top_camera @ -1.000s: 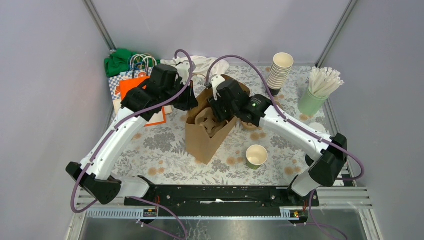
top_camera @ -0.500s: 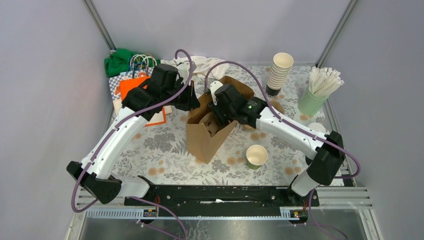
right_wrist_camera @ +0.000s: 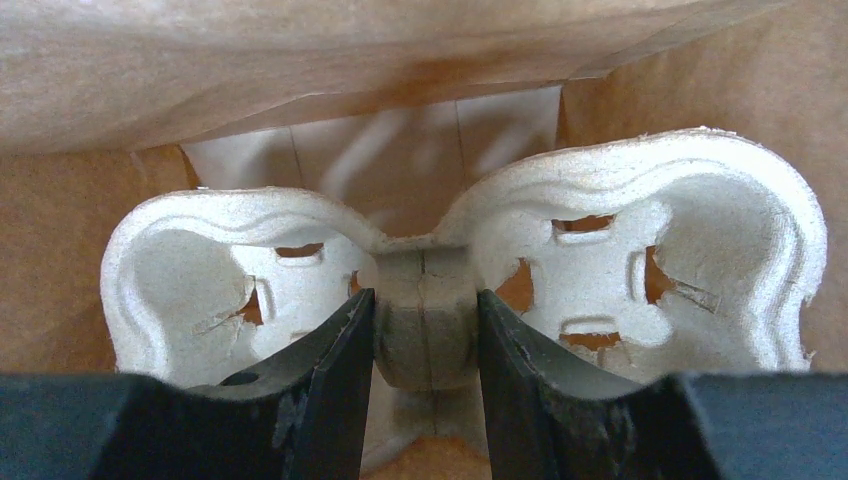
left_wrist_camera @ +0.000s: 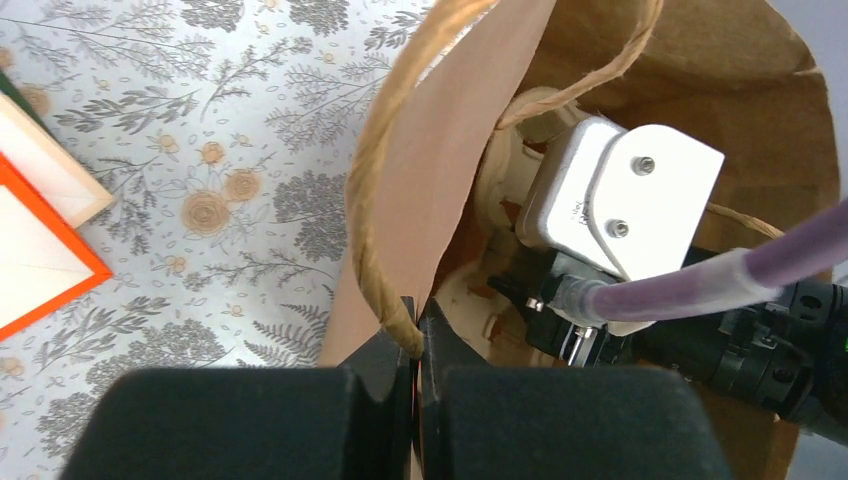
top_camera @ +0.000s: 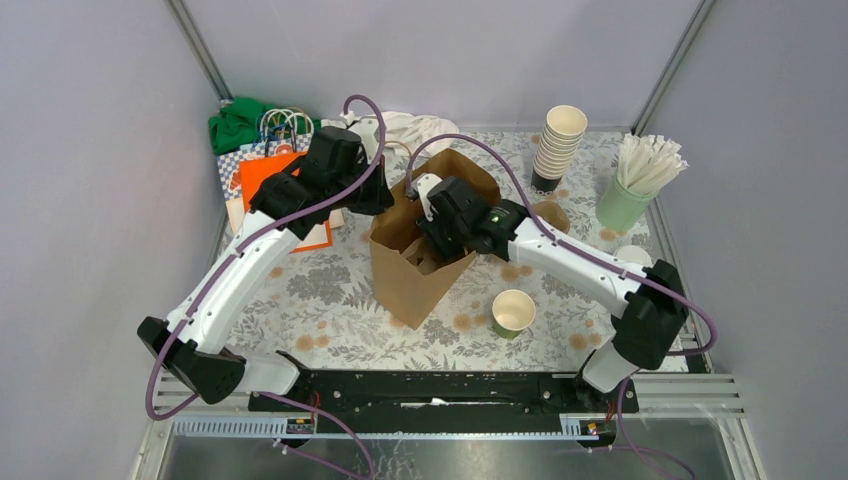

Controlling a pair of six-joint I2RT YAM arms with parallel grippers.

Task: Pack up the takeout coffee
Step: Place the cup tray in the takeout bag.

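- the left gripper [left_wrist_camera: 416,338] is pinching the paper rim of the brown paper bag [top_camera: 404,285], with its jaws pressed together on the paper at the bag's far left rim.
- the bag is standing upright in the middle of the floral table cover [top_camera: 300,300], with its mouth gaping open.
- the right gripper [right_wrist_camera: 423,300] is reaching into the bag's mouth from the right. it is clamping the central bridge of a pale moulded cup carrier [right_wrist_camera: 700,260], one finger on each side of the bridge.
- the cup carrier is being held inside the bag, with brown paper walls around it.
- the takeout coffee cup [top_camera: 513,312], dark green with a white inside, is standing upright on the table cover. it is near and to the right of the bag, apart from both grippers.
- a stack of cream cups [top_camera: 558,145] and a pale green cup of white sticks [top_camera: 640,175] are standing at the far right.
- coloured bags [top_camera: 270,180] are lying at the far left.
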